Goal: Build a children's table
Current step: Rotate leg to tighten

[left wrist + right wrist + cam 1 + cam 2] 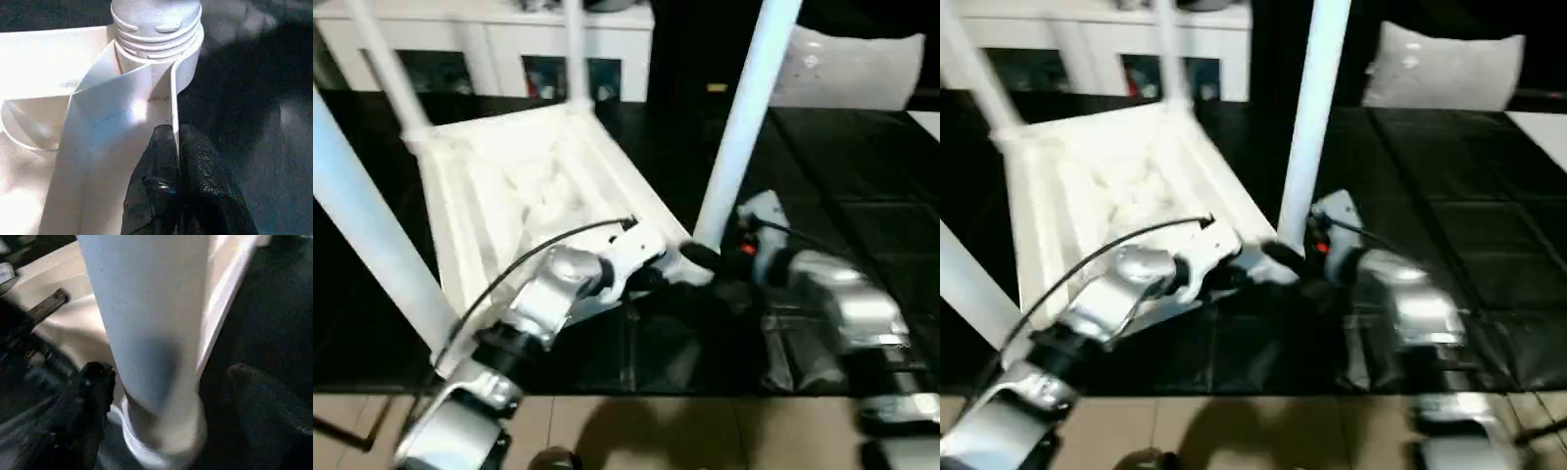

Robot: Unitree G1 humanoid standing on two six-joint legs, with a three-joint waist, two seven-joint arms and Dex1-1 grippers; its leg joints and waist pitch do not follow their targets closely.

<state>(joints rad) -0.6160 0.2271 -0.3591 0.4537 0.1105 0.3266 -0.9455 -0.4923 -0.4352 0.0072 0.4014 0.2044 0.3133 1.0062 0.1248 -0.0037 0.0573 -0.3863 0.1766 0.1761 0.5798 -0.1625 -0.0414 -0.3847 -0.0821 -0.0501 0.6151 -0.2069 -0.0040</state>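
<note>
The children's table lies upside down on the black work table, its ribbed white underside [509, 196] facing up. Legs stand in its corner sockets, among them the near-right leg [744, 117] and the near-left leg [362, 225]. My left gripper [175, 134] is shut on the thin rim of the top, just beside the near-right socket [156, 54] where the leg's ribbed end sits. My right gripper [168, 382] straddles the foot of that same leg [151, 333], one finger [93, 382] on each side, with a gap showing at the other finger.
The black work table [862, 176] stretches to the right of the top. A white cabinet [489, 39] stands behind, with a grey cushion [852, 69] at the back right. The work table's front edge meets tan floor [656, 421] close below my forearms.
</note>
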